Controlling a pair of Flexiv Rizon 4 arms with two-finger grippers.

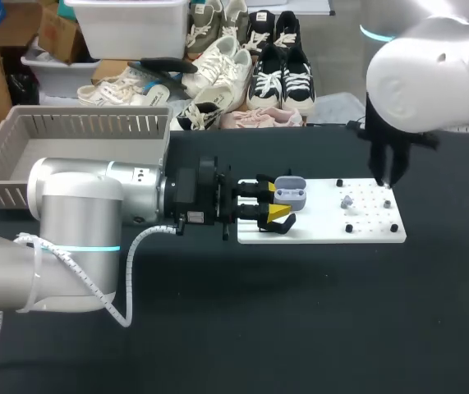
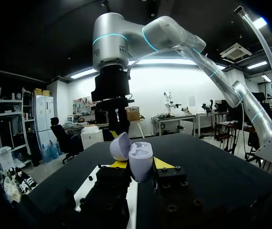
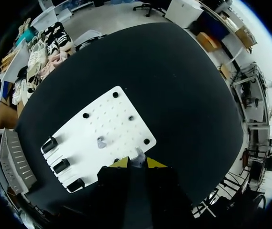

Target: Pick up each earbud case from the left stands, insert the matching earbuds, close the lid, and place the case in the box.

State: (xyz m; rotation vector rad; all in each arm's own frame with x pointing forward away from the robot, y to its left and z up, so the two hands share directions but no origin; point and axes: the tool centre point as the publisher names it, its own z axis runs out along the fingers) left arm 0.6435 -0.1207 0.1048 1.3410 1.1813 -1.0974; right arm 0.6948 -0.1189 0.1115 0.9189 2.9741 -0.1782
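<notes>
White arms [image 1: 78,197], cyan rings [image 1: 94,249], prob. spiral-wrapped cable [image 1: 129,271].

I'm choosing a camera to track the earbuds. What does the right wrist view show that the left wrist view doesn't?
Only the right wrist view: a loose earbud on the white board, and three black stands along its edge. Only the left wrist view: the open earbud case held in the left gripper. Both: the black table.

No readable text, numbers or signs in any view. Checked board [image 1: 316,223], case [image 1: 290,193], box [image 1: 86,127]: nothing legible. Small dark marks on left arm [image 1: 140,174]: too small to read.
</notes>
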